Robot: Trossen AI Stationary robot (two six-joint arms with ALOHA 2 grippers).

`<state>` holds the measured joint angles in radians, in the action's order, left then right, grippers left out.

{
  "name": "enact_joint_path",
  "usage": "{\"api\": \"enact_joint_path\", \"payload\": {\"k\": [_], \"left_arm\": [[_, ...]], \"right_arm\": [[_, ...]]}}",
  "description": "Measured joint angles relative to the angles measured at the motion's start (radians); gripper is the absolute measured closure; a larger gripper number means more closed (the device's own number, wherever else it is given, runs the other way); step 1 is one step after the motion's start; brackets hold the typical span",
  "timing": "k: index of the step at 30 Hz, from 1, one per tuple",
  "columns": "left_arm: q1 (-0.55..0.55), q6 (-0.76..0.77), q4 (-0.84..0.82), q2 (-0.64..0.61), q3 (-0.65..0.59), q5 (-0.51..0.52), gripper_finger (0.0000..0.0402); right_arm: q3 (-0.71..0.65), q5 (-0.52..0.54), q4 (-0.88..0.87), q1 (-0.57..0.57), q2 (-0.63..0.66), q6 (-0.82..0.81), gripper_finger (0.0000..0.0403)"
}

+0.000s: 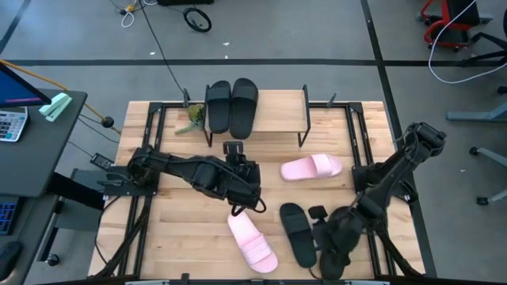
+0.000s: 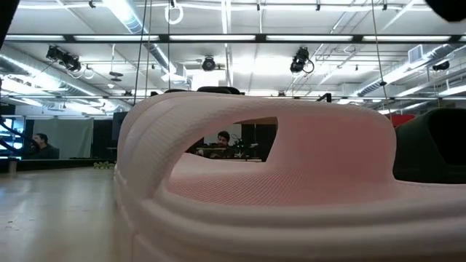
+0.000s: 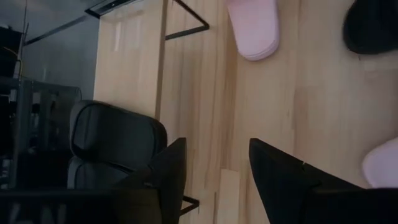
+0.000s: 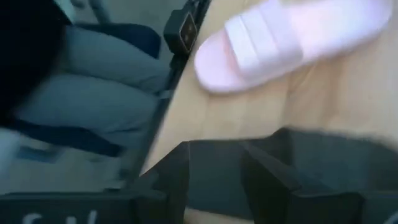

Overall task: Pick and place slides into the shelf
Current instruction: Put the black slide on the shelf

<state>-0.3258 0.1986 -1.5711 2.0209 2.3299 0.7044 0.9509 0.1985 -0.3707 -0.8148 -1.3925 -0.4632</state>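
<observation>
Two black slides (image 1: 230, 106) on the shelf (image 1: 273, 119); two pink slides (image 1: 311, 168), two black slides (image 1: 295, 231) near both spread, empty jaws.

Overhead looks straight down; low camera level, right against pink slide (image 2: 255, 182).

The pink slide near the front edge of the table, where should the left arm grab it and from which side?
Probably best by a long side wall at the strap, from straight above. The pink slide lies flat, sole down and strap up, angled across the wooden table. The left gripper, jaws open, is just behind it. The black slides lie apart, so there is room.
</observation>
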Motion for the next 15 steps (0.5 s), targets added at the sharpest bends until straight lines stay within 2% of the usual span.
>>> {"api": "enact_joint_path", "payload": {"k": [3, 5, 9, 15], "left_arm": [[0.02, 0.002, 0.0, 0.0, 0.0, 0.002, 0.023], [0.032, 0.005, 0.0, 0.0, 0.0, 0.002, 0.0234], [0.055, -0.007, 0.0, 0.0, 0.0, 0.001, 0.0243], [0.089, -0.008, 0.0, 0.0, 0.0, 0.002, 0.0255]], "right_arm": [[0.0, 0.183, 0.001, -0.03, -0.01, 0.035, 0.026], [0.0, 0.242, -0.001, -0.032, -0.034, 0.026, 0.0259], [0.0, 0.247, -0.003, -0.033, -0.123, 0.087, 0.0261], [0.0, 0.275, -0.006, -0.024, -0.249, 0.077, 0.0259]]}}
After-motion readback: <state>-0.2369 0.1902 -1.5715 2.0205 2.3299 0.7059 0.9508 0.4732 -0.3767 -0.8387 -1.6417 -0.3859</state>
